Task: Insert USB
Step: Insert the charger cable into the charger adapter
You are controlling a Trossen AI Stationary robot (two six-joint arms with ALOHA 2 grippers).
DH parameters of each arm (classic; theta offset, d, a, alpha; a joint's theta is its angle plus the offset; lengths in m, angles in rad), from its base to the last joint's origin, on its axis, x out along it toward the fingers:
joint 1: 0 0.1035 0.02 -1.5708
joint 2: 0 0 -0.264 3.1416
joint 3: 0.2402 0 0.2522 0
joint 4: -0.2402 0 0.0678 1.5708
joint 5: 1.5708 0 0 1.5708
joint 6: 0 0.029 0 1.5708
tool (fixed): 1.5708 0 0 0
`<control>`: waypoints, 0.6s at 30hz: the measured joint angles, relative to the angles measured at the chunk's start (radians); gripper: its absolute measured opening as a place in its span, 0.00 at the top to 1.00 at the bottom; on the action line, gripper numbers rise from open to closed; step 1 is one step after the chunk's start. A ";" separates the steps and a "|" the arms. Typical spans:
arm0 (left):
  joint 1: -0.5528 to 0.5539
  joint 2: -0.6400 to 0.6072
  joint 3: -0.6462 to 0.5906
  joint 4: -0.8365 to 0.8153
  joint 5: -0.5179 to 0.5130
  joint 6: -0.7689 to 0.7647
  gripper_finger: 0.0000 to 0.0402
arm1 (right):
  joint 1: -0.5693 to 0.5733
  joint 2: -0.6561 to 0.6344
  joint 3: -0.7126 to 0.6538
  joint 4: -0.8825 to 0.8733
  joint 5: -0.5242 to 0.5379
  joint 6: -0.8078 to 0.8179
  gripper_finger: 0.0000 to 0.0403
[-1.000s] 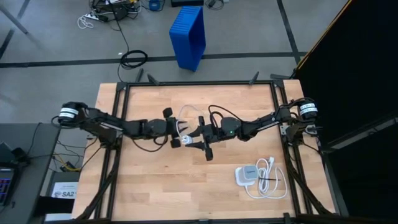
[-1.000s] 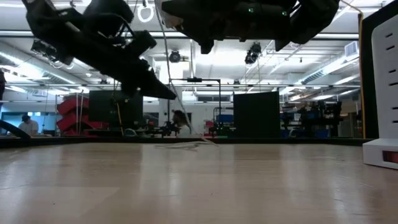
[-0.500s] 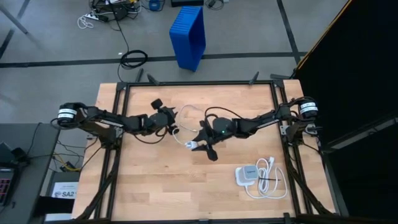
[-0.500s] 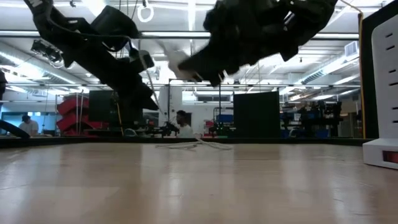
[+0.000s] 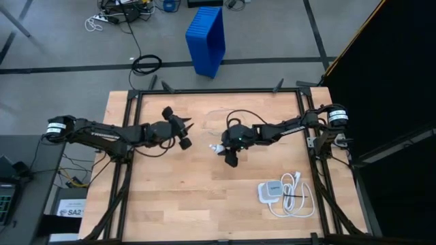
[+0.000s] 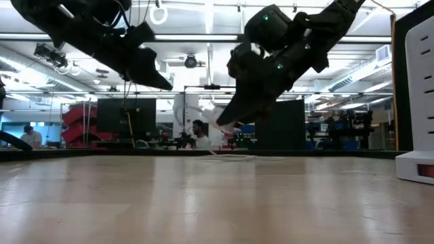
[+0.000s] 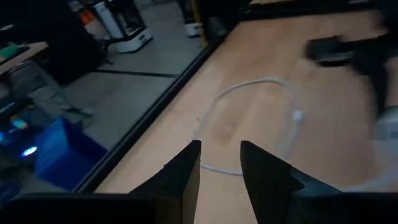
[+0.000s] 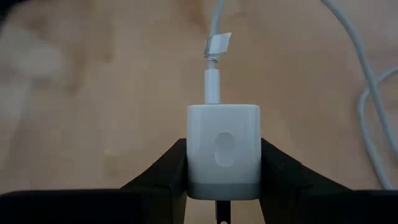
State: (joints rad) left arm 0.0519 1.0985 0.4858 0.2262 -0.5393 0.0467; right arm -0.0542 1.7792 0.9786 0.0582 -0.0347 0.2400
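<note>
1 USB (image 8: 213,45), 1 charger (image 8: 223,151), 2 arms.

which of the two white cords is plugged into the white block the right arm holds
The thin USB cable: its plug sits in the charger block between the right gripper fingers. The thick power cord lies apart.

Pale matt wood-grain surface (image 5: 177,197), smooth white plastic charger (image 8: 223,151) with faint sheen, thin smooth white USB (image 8: 214,37), matt black fingers (image 7: 183,176), glossy blue plastic bin (image 5: 207,39)
</note>
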 joint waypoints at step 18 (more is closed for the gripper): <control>-0.001 0.001 0.000 -0.039 0.021 -0.032 0.75 | -0.016 0.342 0.447 -0.409 0.049 -0.196 0.64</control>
State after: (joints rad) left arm 0.0505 1.1000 0.4858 0.1873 -0.5179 0.0147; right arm -0.0700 2.1212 1.4261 -0.3513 0.0147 0.0439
